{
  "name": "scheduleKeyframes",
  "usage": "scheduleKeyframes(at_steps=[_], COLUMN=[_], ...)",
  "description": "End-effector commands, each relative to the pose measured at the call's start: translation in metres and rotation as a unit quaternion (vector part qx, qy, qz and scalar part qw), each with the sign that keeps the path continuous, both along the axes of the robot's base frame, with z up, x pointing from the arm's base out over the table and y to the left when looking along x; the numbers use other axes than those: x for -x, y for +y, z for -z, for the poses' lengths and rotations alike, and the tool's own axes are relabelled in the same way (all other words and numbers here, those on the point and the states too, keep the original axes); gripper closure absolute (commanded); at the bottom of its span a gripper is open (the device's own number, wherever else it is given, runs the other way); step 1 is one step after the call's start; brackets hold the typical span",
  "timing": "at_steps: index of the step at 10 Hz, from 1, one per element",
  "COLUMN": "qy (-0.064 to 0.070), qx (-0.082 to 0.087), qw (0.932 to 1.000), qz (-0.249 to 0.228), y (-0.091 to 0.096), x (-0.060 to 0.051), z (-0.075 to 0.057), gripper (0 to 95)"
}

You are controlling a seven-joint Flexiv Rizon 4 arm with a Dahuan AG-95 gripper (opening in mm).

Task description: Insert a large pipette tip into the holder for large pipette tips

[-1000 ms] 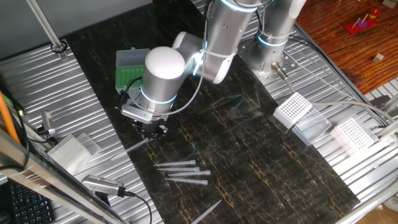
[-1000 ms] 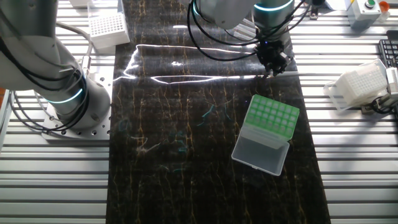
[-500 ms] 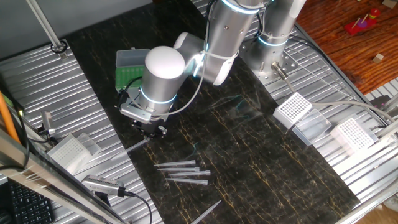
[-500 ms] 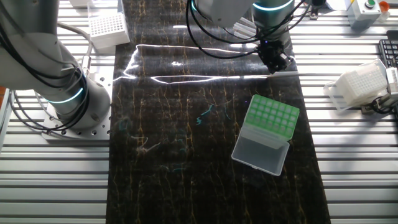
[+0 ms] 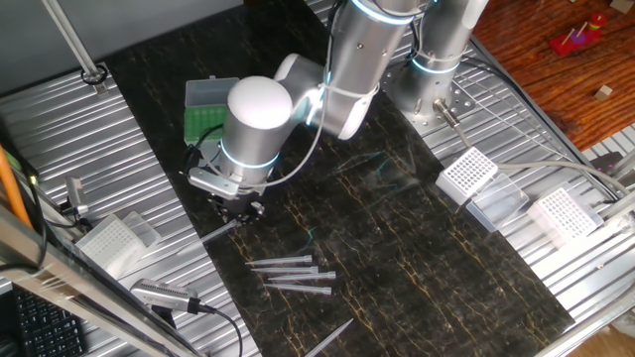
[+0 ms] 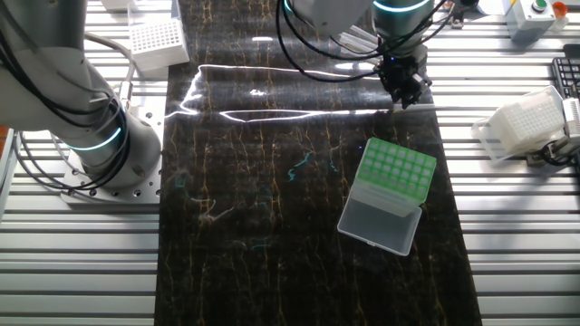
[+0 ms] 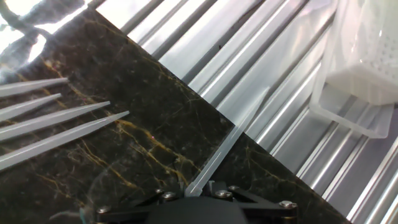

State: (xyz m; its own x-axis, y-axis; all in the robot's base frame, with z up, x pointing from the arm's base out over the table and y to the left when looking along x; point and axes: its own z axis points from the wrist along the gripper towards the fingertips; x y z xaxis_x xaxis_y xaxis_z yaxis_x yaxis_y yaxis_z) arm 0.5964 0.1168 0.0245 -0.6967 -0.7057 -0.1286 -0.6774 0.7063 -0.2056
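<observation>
Gripper: the black two-finger gripper [image 5: 238, 209] is down at the mat's edge, right over a long translucent greyish-white plastic pipette tip [image 7: 227, 148]. In the hand view the tip runs out from between the finger bases; whether the fingers are pinching it or just straddling it, I cannot tell.

Tip in play: it lies half on the dark gold-veined mat [image 5: 417, 258], half over the ribbed metal table [image 5: 139, 139], its wide end towards the fingers.

Spare tips: four more translucent cones [image 7: 56, 115] lie side by side on the mat just beside it, untouched.

Holder: the small box with the bright green perforated rack and pale blue-grey lid [image 6: 386, 192] sits open, close to the gripper, and I see no tip standing in any hole.

Far racks: white perforated racks with clear lids [image 5: 468, 175] stand off at the table's far side.

Progress: early, I'd say: pick-up barely under way; the lift, carry and insertion are all left.

Change: against a second ago, the arm has edged slightly sideways; tip and holder have not shifted.
</observation>
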Motion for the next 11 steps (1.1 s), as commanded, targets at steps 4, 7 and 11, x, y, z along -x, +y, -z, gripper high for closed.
scheduleKeyframes(at_steps=[4, 7, 11], qy=[-0.011, -0.018, -0.023], qx=[0.003, 0.003, 0.001], qw=[0.9999, 0.9998, 0.9997], qz=[-0.001, -0.003, -0.004], y=[-0.0007, -0.0021, -0.0072], x=[-0.0011, -0.0019, -0.0060], z=[0.0056, 0.0052, 0.0037], gripper=[76.0, 76.0, 76.0])
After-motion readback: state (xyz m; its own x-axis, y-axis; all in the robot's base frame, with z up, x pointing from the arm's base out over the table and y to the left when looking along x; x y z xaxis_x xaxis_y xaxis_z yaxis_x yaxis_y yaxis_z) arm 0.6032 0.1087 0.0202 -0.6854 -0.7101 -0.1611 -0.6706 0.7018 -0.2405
